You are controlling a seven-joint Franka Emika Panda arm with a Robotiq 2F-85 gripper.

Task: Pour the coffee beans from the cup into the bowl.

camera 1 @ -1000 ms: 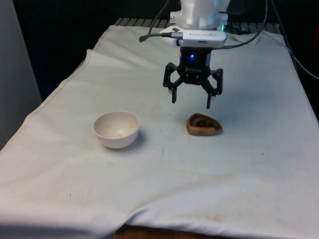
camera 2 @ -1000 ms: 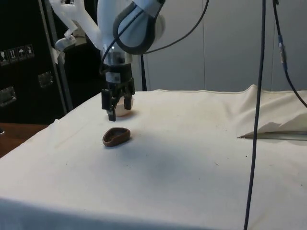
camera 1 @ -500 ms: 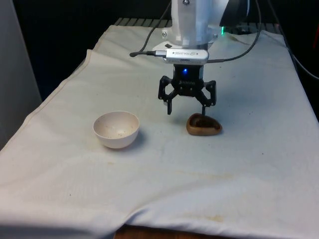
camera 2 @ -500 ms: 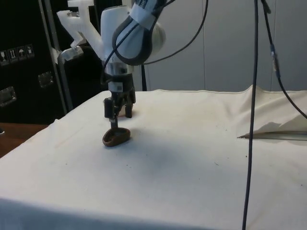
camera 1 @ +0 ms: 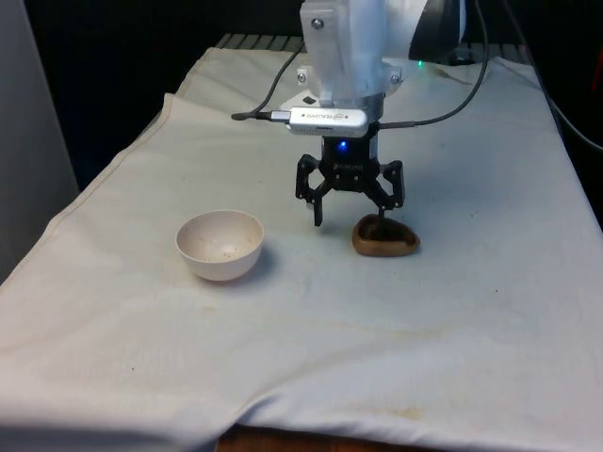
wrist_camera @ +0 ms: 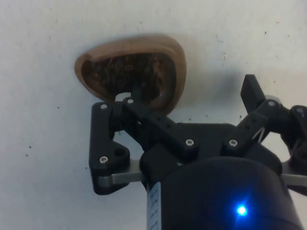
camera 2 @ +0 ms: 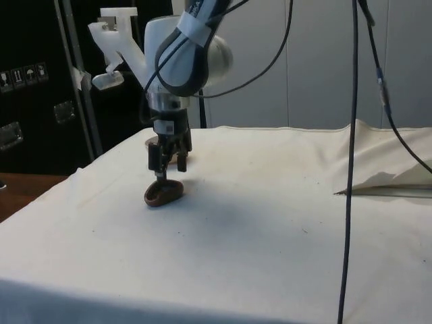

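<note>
Spread pincer (camera 1: 350, 215) straddles the brown cup's (camera 1: 385, 239) rim; beans (wrist_camera: 125, 74) inside; white bowl (camera 1: 220, 245) apart.

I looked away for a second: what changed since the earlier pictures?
The open gripper came down toward the brown cup; one finger now dips inside it, the other outside its rim. Nothing gripped yet. Cup and white bowl stayed put.

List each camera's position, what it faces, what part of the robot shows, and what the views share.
Front view: across the table at the arm; gripper straddles the cup wall, bowl toward the front view's left.
Side view: from the table's side; arm, gripper at cup.
Wrist view: down onto the cup of beans; one finger inside.
Shared: cup, gripper.
</note>
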